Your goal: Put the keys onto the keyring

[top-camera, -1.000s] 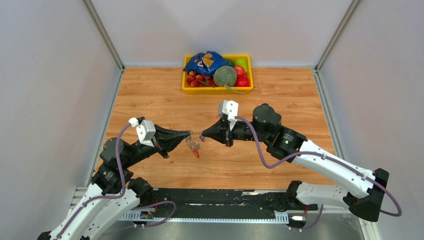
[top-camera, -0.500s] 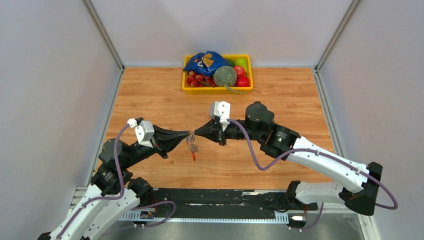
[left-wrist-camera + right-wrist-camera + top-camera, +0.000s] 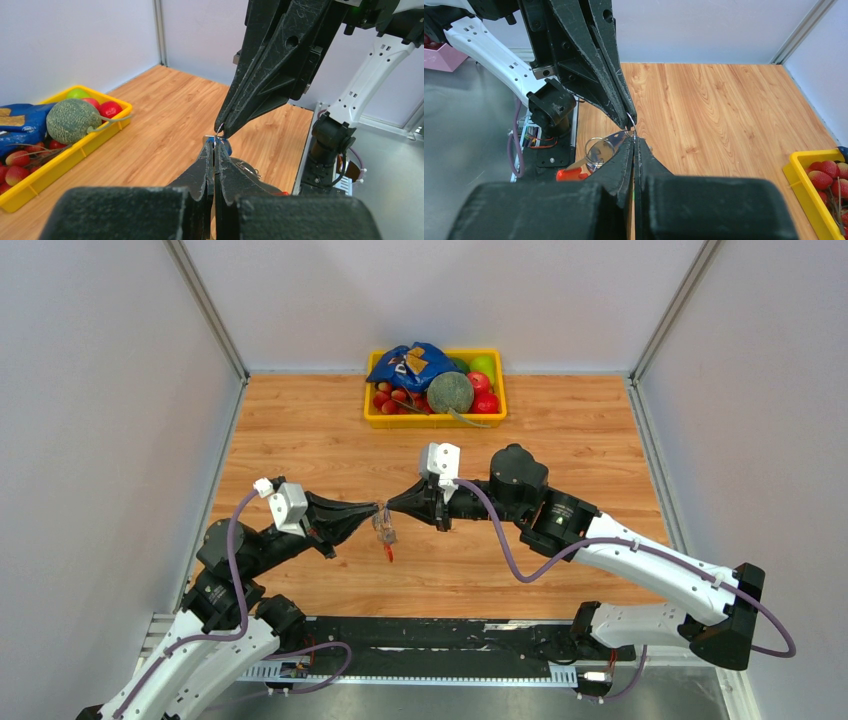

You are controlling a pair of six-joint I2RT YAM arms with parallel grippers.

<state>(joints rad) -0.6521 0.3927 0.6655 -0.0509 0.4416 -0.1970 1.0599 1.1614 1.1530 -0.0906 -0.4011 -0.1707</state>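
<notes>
My left gripper [image 3: 377, 508] is shut on the keyring [image 3: 384, 532], which hangs below its tips with the red clip [image 3: 388, 553] lowest. My right gripper [image 3: 391, 508] is shut and its tip meets the left tip. In the left wrist view the right fingertips [image 3: 221, 131] sit just above my left gripper [image 3: 215, 143], and a blue key head [image 3: 224, 146] shows between them with a thin wire running up into the right tip. In the right wrist view the silver strip and rings [image 3: 600, 148] and the red clip [image 3: 568, 174] hang left of my right gripper [image 3: 634, 140]. The second key is not visible.
A yellow tray [image 3: 372, 421] with a melon, red and green fruit and a blue bag stands at the back of the wooden table. It also shows in the left wrist view [image 3: 30, 187]. Grey walls close in both sides.
My right gripper has moved left until its tip meets the left gripper's tip at the keyring. The left gripper has stayed almost still with the keyring hanging from it.
</notes>
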